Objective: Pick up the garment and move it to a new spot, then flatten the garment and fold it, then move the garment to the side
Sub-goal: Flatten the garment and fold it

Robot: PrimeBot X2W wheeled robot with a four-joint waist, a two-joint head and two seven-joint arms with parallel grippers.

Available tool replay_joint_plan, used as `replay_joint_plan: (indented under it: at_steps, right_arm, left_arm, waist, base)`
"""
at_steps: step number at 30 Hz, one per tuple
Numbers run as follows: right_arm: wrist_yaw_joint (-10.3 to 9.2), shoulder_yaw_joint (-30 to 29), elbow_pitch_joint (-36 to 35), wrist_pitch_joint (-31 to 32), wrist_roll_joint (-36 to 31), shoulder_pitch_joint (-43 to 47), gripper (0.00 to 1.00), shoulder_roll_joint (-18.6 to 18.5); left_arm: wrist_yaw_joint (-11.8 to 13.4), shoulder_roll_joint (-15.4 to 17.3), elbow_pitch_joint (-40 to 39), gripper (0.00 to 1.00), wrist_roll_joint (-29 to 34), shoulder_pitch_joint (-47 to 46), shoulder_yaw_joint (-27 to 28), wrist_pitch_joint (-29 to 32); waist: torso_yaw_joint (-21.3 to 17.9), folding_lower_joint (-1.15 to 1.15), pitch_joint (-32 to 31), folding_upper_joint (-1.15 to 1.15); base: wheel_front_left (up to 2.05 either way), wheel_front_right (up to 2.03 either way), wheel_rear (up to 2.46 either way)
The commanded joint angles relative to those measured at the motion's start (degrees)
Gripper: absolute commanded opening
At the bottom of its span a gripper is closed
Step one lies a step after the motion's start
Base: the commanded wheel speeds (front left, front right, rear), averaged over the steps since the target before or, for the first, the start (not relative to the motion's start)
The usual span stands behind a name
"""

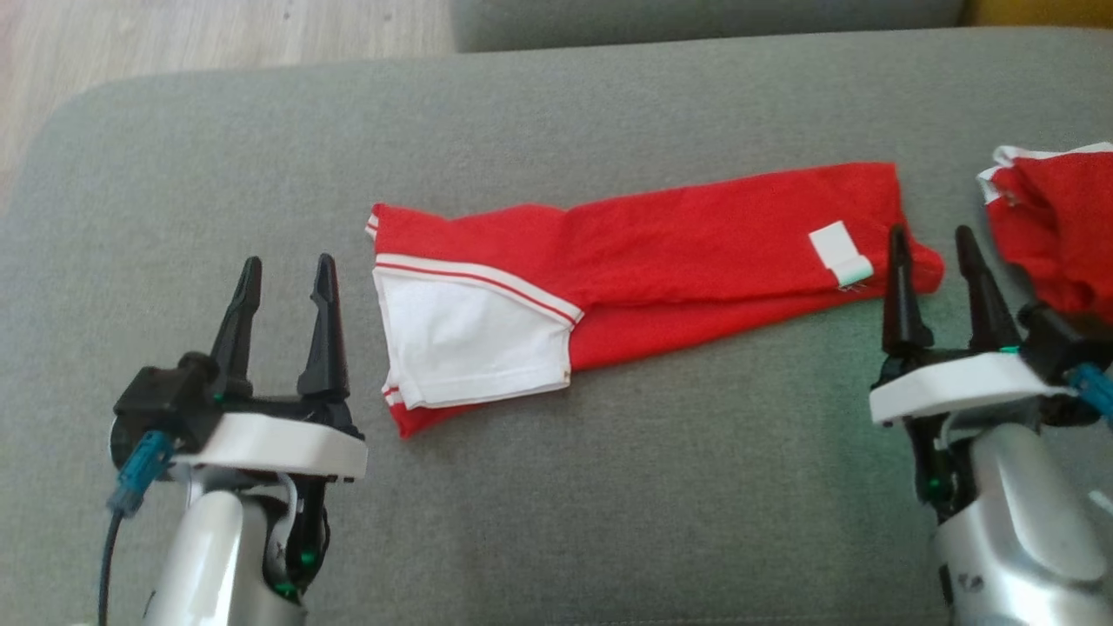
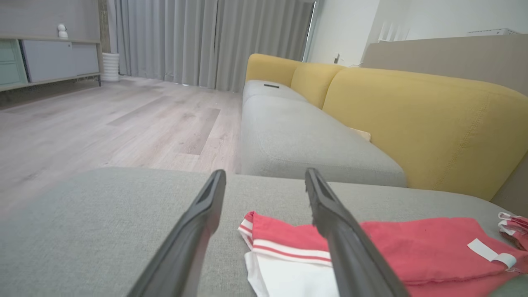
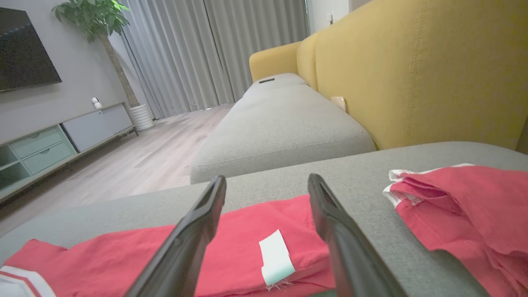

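Lying in a long folded strip on the grey cushion [image 1: 609, 487], the red garment [image 1: 678, 243] is flanked: left gripper [image 1: 289, 261] spread wide, empty, beside its white end; right gripper [image 1: 929, 233] likewise, at its labelled end.

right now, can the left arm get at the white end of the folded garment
Probably yes: the left gripper, fingers apart, sits just beside the white end of the garment, only bare cushion between.
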Motion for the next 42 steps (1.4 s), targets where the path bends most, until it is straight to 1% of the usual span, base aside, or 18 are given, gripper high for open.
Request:
replay_joint_plan:
  at_steps: [1,7,11,14,18,23,26,27,28,29,33,39,42]
  right_arm:
    - [-0.05,0.1,-0.7,-0.4,-0.4,-3.5,1.0,-0.4]
    - [-0.05,-9.5,8.8,3.1,-3.3,-9.2,1.0,-1.0]
    - [-0.05,-15.6,15.8,5.6,-7.1,-13.1,1.0,-1.7]
    - [-0.05,-18.4,20.3,7.0,-9.4,-15.3,1.0,-1.8]
    - [-0.05,-19.7,26.3,7.7,-10.8,-17.4,1.0,-1.2]
    - [-0.05,-20.3,31.2,8.4,-12.0,-18.1,1.0,-0.6]
    - [-0.05,-19.9,32.6,8.1,-12.1,-18.5,1.0,-0.3]
    - [-0.05,-19.7,33.2,7.8,-12.1,-18.7,0.78,-0.2]
    - [-0.05,-19.6,33.5,7.3,-11.9,-18.9,0.23,0.0]
    - [-0.05,-19.3,33.8,6.6,-11.9,-19.1,0.0,0.0]
    - [-0.05,-19.5,34.0,3.9,-11.5,-19.4,0.0,-1.0]
    - [-0.05,-22.7,32.7,1.0,-12.2,-17.9,0.0,-4.3]
    - [-0.05,-23.0,31.6,0.3,-12.1,-17.2,0.0,-2.9]
  left_arm:
    - [-0.6,0.2,-1.6,1.0,0.6,-3.2,2.3,-0.3]
    - [-2.8,-0.6,-1.0,1.0,1.6,-4.8,2.4,-0.3]
    - [-3.6,-0.7,-0.6,1.0,1.6,-5.9,1.5,-0.3]
    - [-3.6,-0.7,-0.5,1.0,0.8,-6.5,0.9,-0.3]
    - [-3.4,-0.7,-0.4,1.0,0.7,-6.7,1.1,-0.3]
    - [-3.2,-0.7,-0.2,1.0,0.9,-6.6,1.5,-0.3]
    - [-3.1,-0.7,-0.2,1.0,0.8,-6.5,1.4,-0.3]
    - [-3.1,-0.7,-0.1,1.0,0.7,-6.4,1.3,-0.3]
    - [-3.1,-0.7,-0.1,1.0,0.7,-6.3,1.3,-0.3]
    - [-3.1,-0.7,0.0,1.0,0.7,-6.2,1.2,-0.3]
    - [-3.0,-0.7,0.3,1.0,0.6,-5.8,1.2,-0.3]
    - [-3.0,-0.7,0.6,1.0,0.2,-4.9,1.4,-0.3]
    - [-2.9,-0.7,0.7,1.0,0.2,-4.0,1.8,-0.3]
  waist:
    - [0.8,0.0,0.9,0.0]
    - [3.1,0.0,4.2,0.0]
    - [4.6,0.0,6.0,0.0]
    - [5.3,0.0,6.7,0.0]
    - [5.5,0.0,7.0,0.0]
    - [5.0,0.0,6.6,0.0]
    - [4.6,0.0,6.3,0.0]
    - [4.4,0.0,6.2,0.0]
    - [4.2,0.0,6.0,0.0]
    - [4.0,0.0,5.8,0.0]
    - [3.2,0.0,4.9,0.0]
    - [2.4,0.0,2.7,0.0]
    - [1.8,0.0,1.5,0.0]
  base:
    - [0.0,0.0,0.0]
    - [0.0,0.0,0.0]
    - [0.0,0.0,0.0]
    - [0.0,0.0,0.0]
    - [0.0,0.0,0.0]
    - [0.0,0.0,0.0]
    - [0.0,0.0,0.0]
    - [0.0,0.0,0.0]
    - [0.0,0.0,0.0]
    - [0.0,0.0,0.0]
    - [0.0,0.0,0.0]
    - [0.0,0.0,0.0]
    - [0.0,0.0,0.0]
